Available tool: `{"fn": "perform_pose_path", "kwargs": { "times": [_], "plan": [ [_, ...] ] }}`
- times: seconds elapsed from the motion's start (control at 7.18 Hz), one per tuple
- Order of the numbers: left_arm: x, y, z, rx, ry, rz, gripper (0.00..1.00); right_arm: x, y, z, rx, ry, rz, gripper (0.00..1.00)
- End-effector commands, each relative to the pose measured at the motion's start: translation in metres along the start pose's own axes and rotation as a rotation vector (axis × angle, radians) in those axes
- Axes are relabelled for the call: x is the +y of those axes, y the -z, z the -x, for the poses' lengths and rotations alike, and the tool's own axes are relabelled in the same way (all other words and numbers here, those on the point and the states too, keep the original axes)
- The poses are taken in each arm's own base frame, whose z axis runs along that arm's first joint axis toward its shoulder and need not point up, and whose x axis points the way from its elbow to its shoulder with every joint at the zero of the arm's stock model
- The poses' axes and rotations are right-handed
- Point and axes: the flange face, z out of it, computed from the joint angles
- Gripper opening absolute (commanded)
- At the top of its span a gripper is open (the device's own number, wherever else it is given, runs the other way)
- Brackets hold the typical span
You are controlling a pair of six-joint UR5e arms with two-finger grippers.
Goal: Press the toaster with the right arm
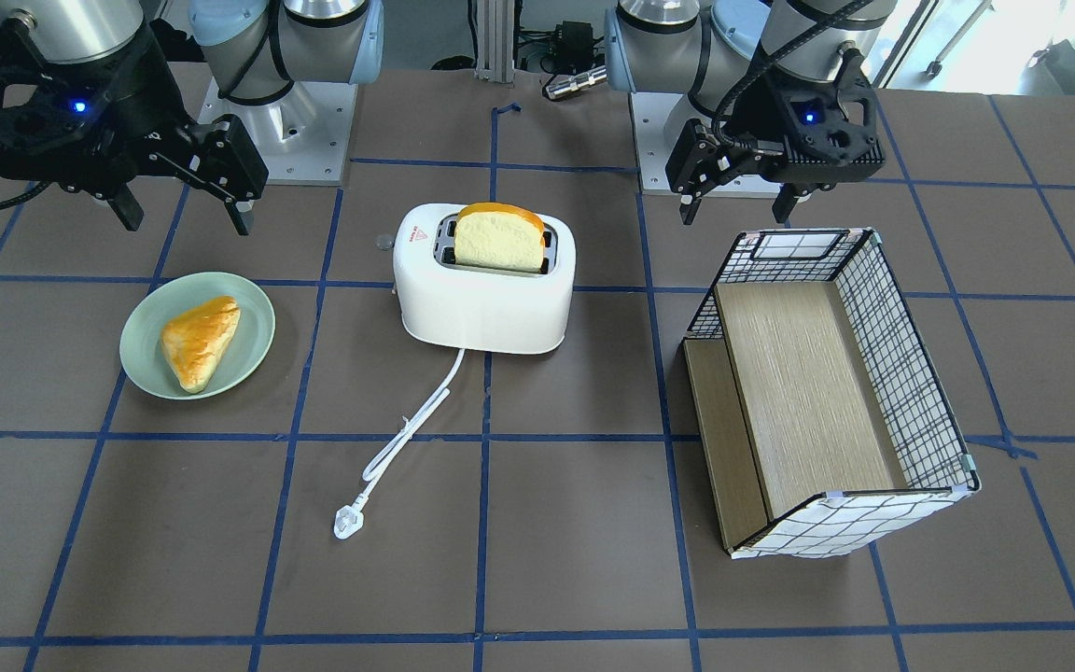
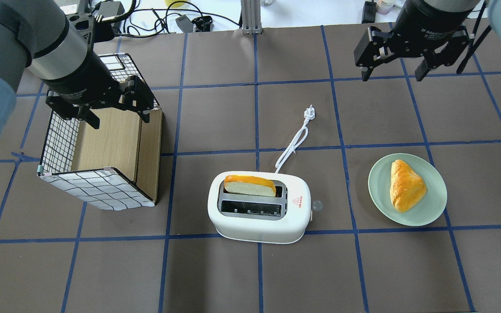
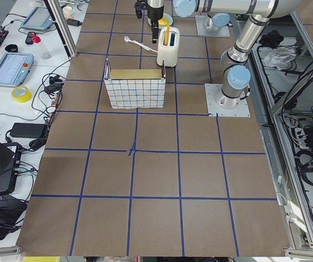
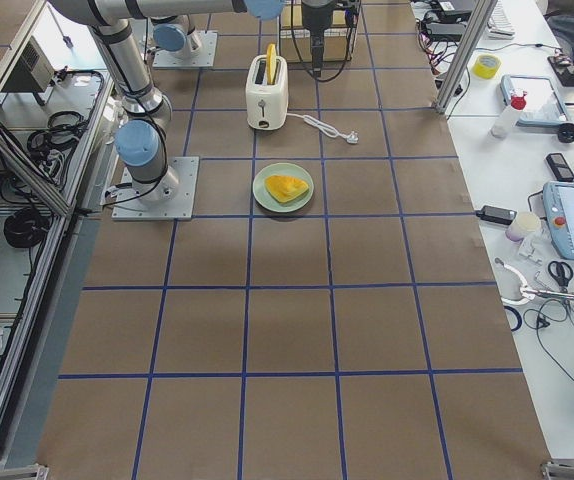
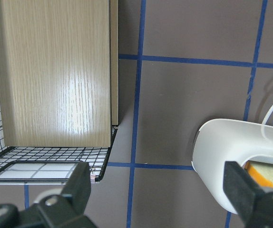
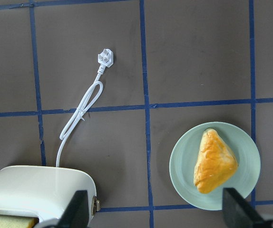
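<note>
The toaster (image 2: 259, 208) is sitting nearest the robot at the table's middle, a bread slice (image 2: 249, 184) standing up out of its far slot and a small clear knob (image 2: 317, 205) sticking out of its right end. Its red triangle sticker (image 2: 297, 201) is carrying print too small to read. Right of it a pastry (image 2: 406, 185) is lying on a green plate (image 2: 433, 208). Farther left, the left gripper (image 2: 120, 121) is hanging open over the wire basket (image 2: 98, 191). Farthest, the right gripper (image 2: 392, 77) is hovering well apart from the toaster, jaws spread and empty, its collar print seeming to read "2F Adaptive". As I judge it, a descending finger is risking slipping off that small knob, or shoving the light toaster sideways toward the plate
</note>
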Motion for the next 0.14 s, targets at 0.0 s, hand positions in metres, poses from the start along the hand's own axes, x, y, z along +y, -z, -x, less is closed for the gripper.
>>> {"fn": "perform_pose_path", "kwargs": {
  "times": [0.0],
  "plan": [
    [0.0001,-0.0001,0.0,0.0,0.0,0.001,1.0,-0.0002,0.0009,-0.0006,0.007,-0.002,-0.002,1.0]
  ]
}}
